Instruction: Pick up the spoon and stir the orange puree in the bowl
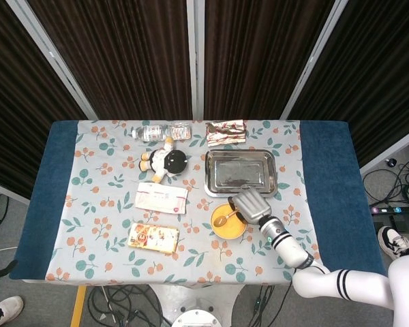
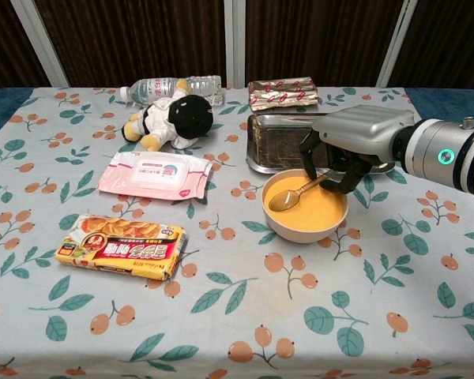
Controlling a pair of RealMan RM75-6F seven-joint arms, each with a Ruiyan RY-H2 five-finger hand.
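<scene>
Orange puree (image 2: 316, 212) fills the pale bowl (image 2: 306, 230), which sits on the surface toward its right edge, just in front of the steel tray (image 2: 278, 144). Above the bowl's far right rim, the right hand (image 2: 346, 150) pinches the handle of the spoon (image 2: 294, 195), whose scoop rests over the puree. Plush toy (image 2: 171, 118), wipes pack (image 2: 155, 175) and snack packet (image 2: 120, 245) lie toward the left edge.

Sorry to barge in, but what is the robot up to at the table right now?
The right hand holds the handle of a spoon whose scoop sits in the orange puree in the bowl, in front of a metal tray. The left hand is out of view. A plush toy and snack packs lie untouched.
</scene>
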